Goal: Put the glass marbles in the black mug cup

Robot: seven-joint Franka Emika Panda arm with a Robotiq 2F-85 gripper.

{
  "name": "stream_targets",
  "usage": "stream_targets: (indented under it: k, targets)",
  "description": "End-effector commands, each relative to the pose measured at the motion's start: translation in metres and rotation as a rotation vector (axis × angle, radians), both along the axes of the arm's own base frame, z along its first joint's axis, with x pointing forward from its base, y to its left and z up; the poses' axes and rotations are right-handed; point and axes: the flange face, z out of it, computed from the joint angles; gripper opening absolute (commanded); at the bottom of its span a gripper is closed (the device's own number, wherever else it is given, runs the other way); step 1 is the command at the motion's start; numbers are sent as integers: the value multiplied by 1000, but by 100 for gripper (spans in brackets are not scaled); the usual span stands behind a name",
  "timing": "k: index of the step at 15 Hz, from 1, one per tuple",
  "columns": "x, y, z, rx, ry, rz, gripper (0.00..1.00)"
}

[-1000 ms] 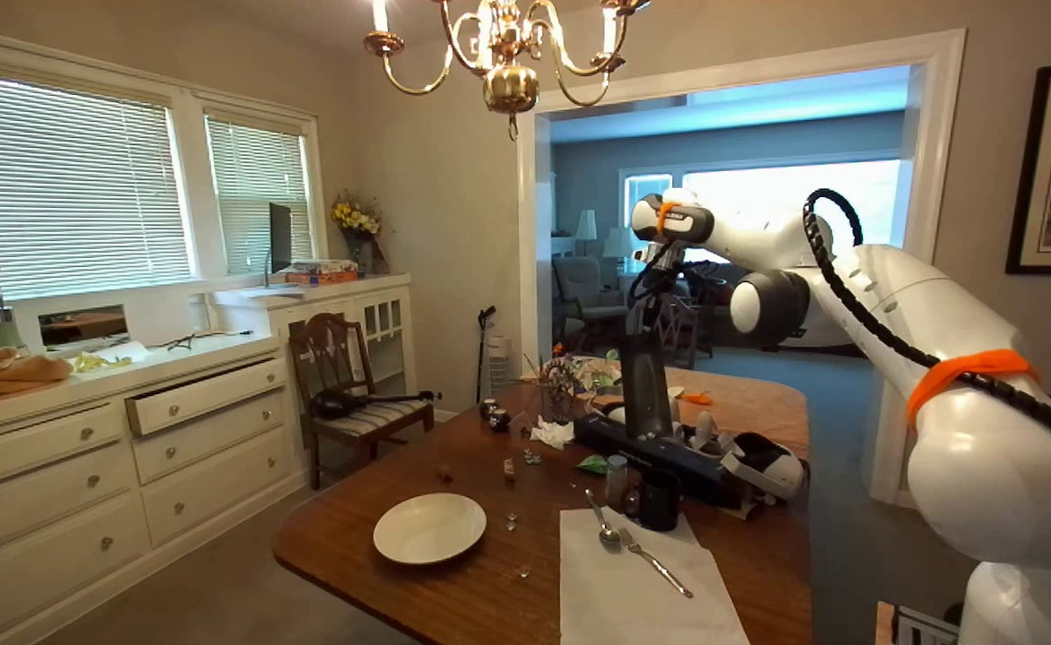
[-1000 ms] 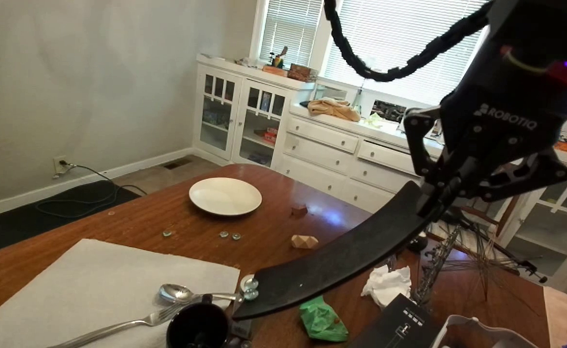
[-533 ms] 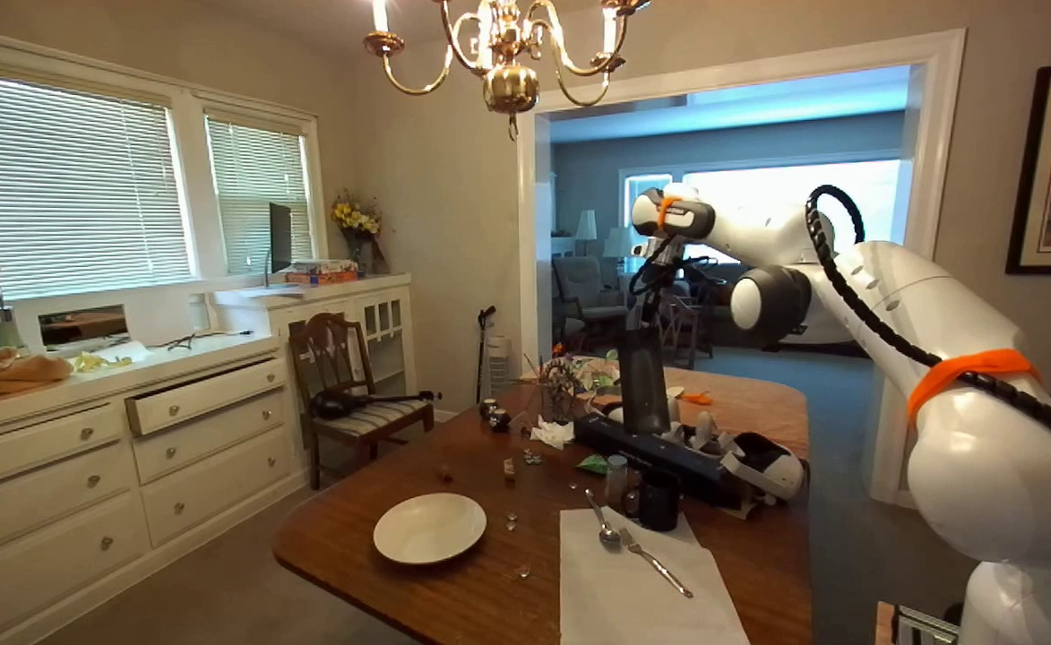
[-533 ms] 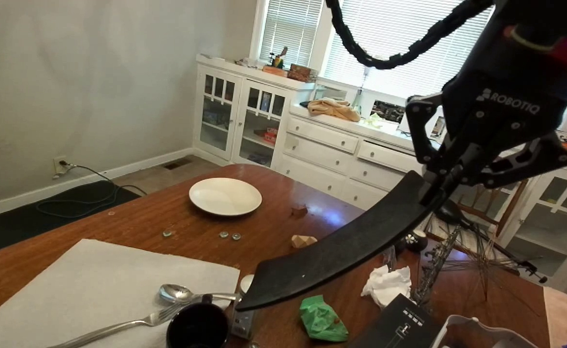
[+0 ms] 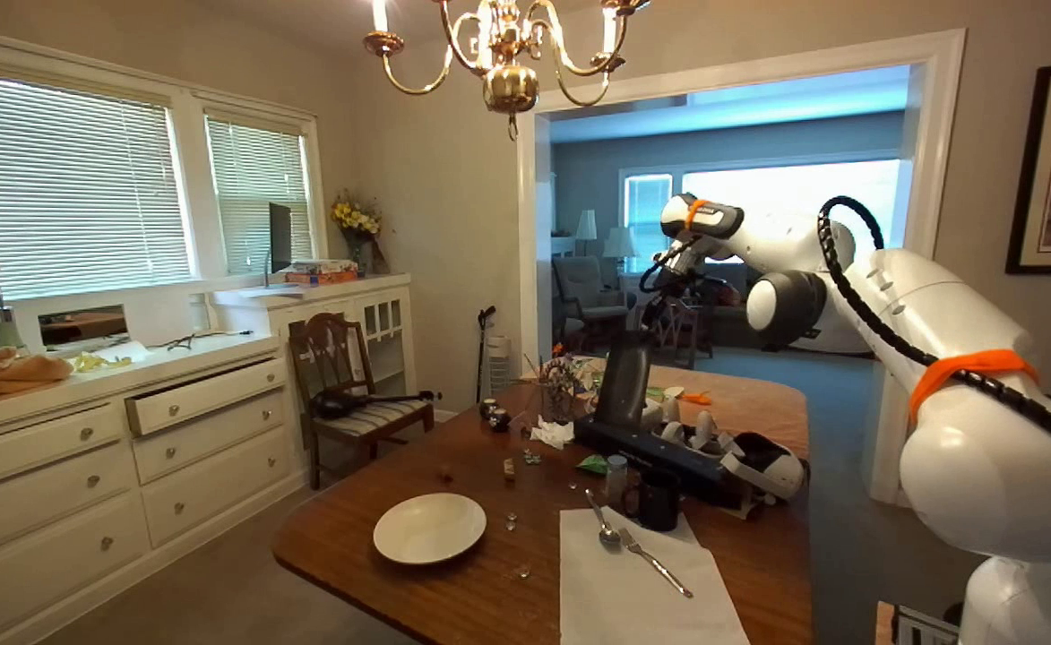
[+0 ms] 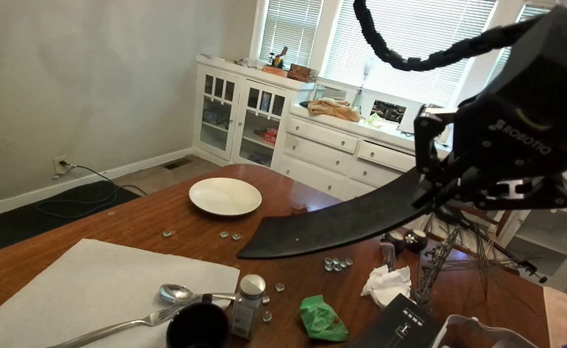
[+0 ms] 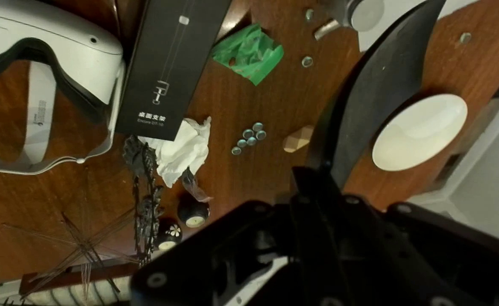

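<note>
At left in an exterior view, glass marbles (image 6: 167,233) lie loose on the worktop (image 6: 138,222) near the plate (image 6: 225,196); a knock could send them rolling. Then the black mug (image 6: 196,317): a low swing might topple it or the shaker (image 6: 248,305) just beside it. Rightmost, the end effector (image 6: 426,194) clamps a curved black strip (image 6: 331,228) by one end, so a twist could scatter the marble cluster (image 6: 336,264) nearby.

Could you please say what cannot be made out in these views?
Inside of the black mug: too dark in an exterior view; the bottom edge cuts the mug off.
Print on the capped jar: too small in an exterior view.
Pale faceted block: hidden in an exterior view by the curved black tool.
Tool's held end: lost against the black jaws in the wrist view.
</note>
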Motion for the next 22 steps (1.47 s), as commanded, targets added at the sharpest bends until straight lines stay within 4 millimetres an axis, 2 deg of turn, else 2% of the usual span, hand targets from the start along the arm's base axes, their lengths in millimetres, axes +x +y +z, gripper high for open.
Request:
stream_targets:
  k: [1, 4, 11, 14, 18, 22]
  targets:
    - [7, 1, -12, 151, -100, -52, 2]
    - [19, 10, -25, 230, -151, -38, 2]
    - [52, 48, -57, 359, -186, 67, 2]
    - [68, 68, -82, 417, -185, 117, 2]
    - [74, 86, -115, 463, -110, 155, 2]
    - [65, 90, -147, 458, 35, 157, 2]
